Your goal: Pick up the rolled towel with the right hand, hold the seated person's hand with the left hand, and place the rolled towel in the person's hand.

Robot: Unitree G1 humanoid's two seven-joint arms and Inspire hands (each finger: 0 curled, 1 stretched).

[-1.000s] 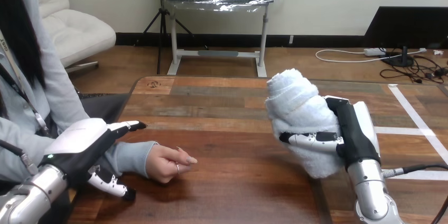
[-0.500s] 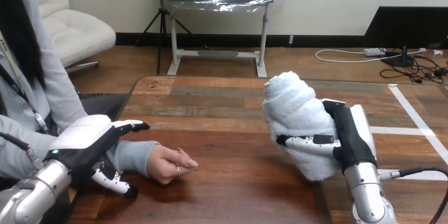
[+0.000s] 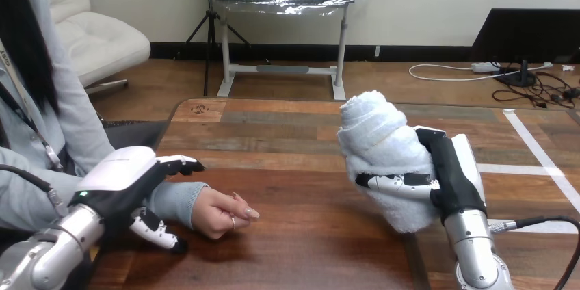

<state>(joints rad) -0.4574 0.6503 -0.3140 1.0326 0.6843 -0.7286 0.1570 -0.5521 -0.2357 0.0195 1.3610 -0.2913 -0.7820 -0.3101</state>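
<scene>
Fingers [image 3: 400, 182] on the right hand [image 3: 455, 187]: what have they got?

They wrap the towel [image 3: 379, 143], held clear of the table [image 3: 308, 242] at the right, its long axis tipped up and far-left.

Which way must it go?

Left. The person's hand [image 3: 219, 211] rests on the table well apart from the towel. It is loosely closed, so the palm is hidden.

Which hand is nearer to it?

The left hand [image 3: 120, 180]. Its fingers run straight along the far side of the sleeve [image 3: 174, 198], thumb on the near side, straddling it. I cannot tell if they touch.

Anything else hidden?

The towel's right side, behind the right palm.
</scene>
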